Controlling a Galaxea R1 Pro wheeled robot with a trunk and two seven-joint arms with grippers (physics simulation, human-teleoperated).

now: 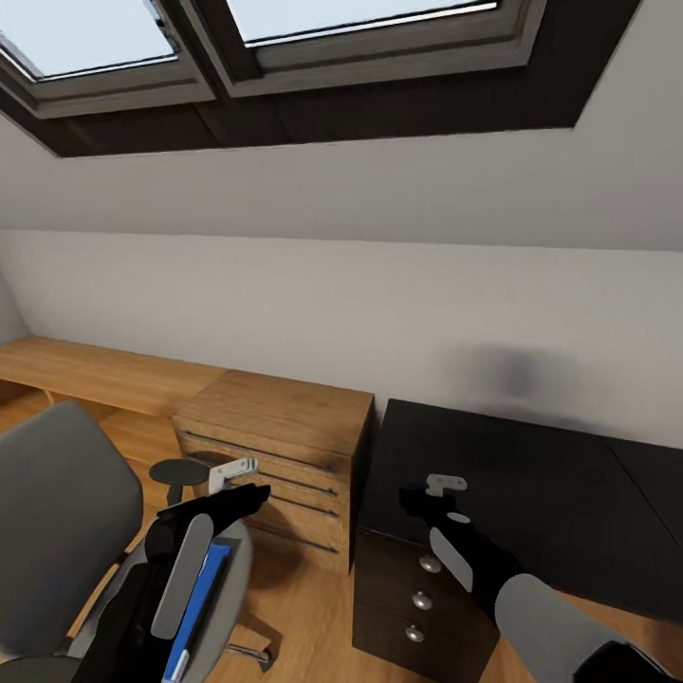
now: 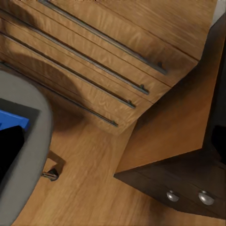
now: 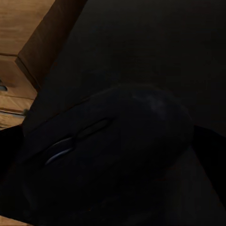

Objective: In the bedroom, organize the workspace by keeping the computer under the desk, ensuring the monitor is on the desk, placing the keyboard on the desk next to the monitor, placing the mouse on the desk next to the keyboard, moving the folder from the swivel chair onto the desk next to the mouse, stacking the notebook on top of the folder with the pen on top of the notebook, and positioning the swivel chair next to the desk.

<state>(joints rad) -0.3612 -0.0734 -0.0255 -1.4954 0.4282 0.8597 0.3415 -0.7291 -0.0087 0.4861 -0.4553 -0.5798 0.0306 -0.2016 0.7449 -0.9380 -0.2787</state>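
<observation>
The grey swivel chair (image 1: 57,512) stands at the lower left, and the blue folder (image 1: 204,593) lies on its seat, partly under my left arm. A corner of the folder (image 2: 12,123) shows in the left wrist view beside the seat's rim. My left gripper (image 1: 249,495) hovers past the seat's edge, in front of the wooden drawer unit; its jaws are empty. My right gripper (image 1: 415,500) hangs over the left end of the black desk (image 1: 531,493), shut on the dark mouse (image 3: 117,141). Monitor, keyboard, notebook, pen and computer are out of view.
A wooden drawer unit (image 1: 285,417) stands between chair and desk, close to both. The desk's own drawers with round knobs (image 1: 422,599) face me. A low wooden bench (image 1: 95,370) runs along the white wall at left. Skylights (image 1: 360,19) sit overhead.
</observation>
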